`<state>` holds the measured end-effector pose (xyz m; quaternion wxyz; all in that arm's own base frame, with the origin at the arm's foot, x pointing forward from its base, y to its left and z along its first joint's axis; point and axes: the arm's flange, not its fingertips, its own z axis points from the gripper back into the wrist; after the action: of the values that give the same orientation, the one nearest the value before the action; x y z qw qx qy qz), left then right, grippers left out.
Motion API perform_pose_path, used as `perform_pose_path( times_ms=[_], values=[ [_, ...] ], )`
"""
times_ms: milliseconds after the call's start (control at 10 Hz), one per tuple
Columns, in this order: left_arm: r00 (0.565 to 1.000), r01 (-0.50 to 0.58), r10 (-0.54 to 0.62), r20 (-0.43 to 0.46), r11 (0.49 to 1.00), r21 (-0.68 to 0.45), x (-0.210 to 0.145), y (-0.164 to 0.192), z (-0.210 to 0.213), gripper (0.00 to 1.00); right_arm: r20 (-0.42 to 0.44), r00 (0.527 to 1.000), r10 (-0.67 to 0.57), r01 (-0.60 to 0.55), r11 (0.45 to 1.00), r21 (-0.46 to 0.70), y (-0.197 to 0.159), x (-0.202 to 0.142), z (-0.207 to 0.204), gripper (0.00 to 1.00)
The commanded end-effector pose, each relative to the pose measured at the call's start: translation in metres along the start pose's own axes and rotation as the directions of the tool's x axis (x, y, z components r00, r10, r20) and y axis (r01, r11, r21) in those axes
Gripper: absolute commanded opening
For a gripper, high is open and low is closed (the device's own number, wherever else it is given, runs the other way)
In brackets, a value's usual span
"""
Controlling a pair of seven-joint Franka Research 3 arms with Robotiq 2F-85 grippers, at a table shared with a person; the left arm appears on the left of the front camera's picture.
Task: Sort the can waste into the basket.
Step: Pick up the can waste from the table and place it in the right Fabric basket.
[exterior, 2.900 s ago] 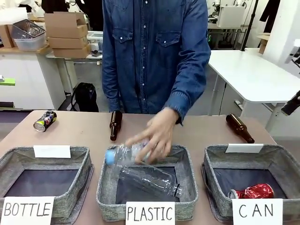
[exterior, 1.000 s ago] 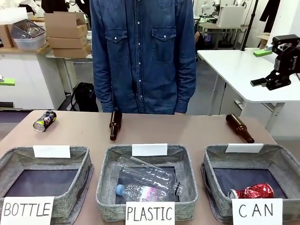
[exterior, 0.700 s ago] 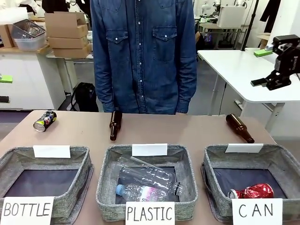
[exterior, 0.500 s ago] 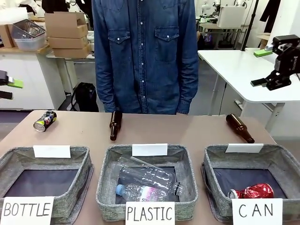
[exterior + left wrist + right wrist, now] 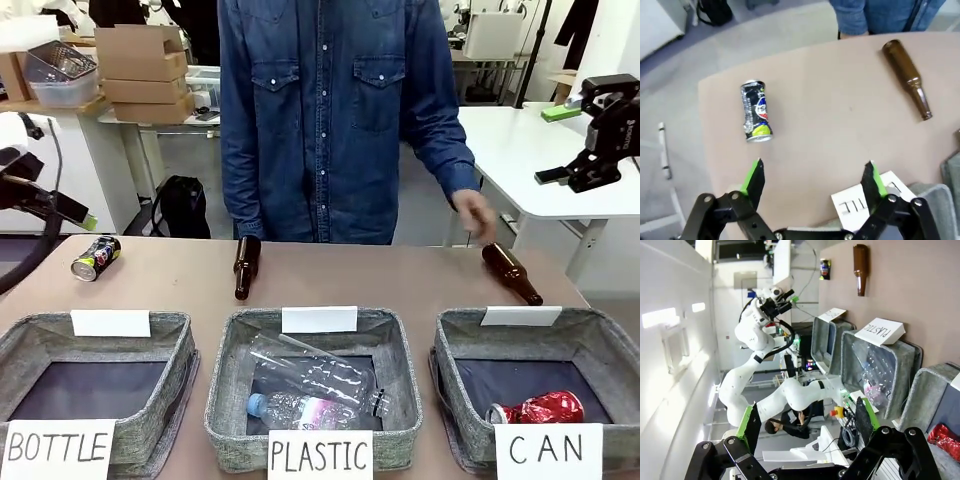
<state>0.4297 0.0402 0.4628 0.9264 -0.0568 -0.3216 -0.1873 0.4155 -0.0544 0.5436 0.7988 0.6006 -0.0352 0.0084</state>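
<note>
Counting the metal first gives two cans. The dark can point(image 5: 96, 258), a small dented cylinder with yellow-green print, lies on its side at the bench's point(image 5: 380, 280) far left corner, outside every basket. The red can point(image 5: 540, 408), shiny and crumpled, lies inside the CAN basket point(image 5: 452, 345), low in its front right part, just behind the sign.

Three square baskets of grey woven fabric with dark bases stand in a row along the near edge: the BOTTLE basket point(image 5: 185, 345) on the robot's left, the PLASTIC basket point(image 5: 222, 400) in the middle, and the CAN basket on the right. Each carries one lettered white card in front and one white card on its far rim.

Two brown glass bottles lie on the bench beyond the baskets: the middle bottle point(image 5: 245, 266) and the right bottle point(image 5: 511, 272). The person's hand point(image 5: 472, 213) hangs just above the right bottle's base. Two clear plastic bottles point(image 5: 312, 378), ribbed and crushed, lie in the PLASTIC basket, one with a pale blue cap.

The left end effector point(image 5: 815, 167) has its green-padded fingers spread wide and empty above the bench's corner, the dark can lying just beyond them. The right end effector point(image 5: 807, 412) is likewise spread and empty, raised well above the bench on the right.
</note>
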Motion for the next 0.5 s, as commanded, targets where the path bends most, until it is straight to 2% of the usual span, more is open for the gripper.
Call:
perform_pose_path(
  times_ms=[0,100,200,400],
  values=[
    [1.000,0.000,0.000,0.002,1.000,-0.002,-0.001,-0.003,-0.005,1.00,-0.009,1.000,0.002,-0.002,1.000,-0.003,0.003,0.000,0.002,1.00],
    [0.990,0.061,-0.052,-0.130,0.996,0.068,0.005,0.010,-0.014,1.00,-0.009,1.000,0.002,-0.002,1.000,-0.003,0.003,0.000,0.002,1.00],
    [0.963,0.099,-0.100,-0.250,0.995,-0.018,0.016,0.041,-0.043,1.00,-0.009,1.000,0.002,-0.002,1.000,-0.003,0.003,0.000,0.002,1.00],
    [0.927,0.077,-0.095,-0.364,0.995,-0.063,0.030,0.077,-0.092,1.00,-0.009,1.000,0.002,-0.002,1.000,-0.003,0.003,0.000,0.002,1.00]
  ],
)
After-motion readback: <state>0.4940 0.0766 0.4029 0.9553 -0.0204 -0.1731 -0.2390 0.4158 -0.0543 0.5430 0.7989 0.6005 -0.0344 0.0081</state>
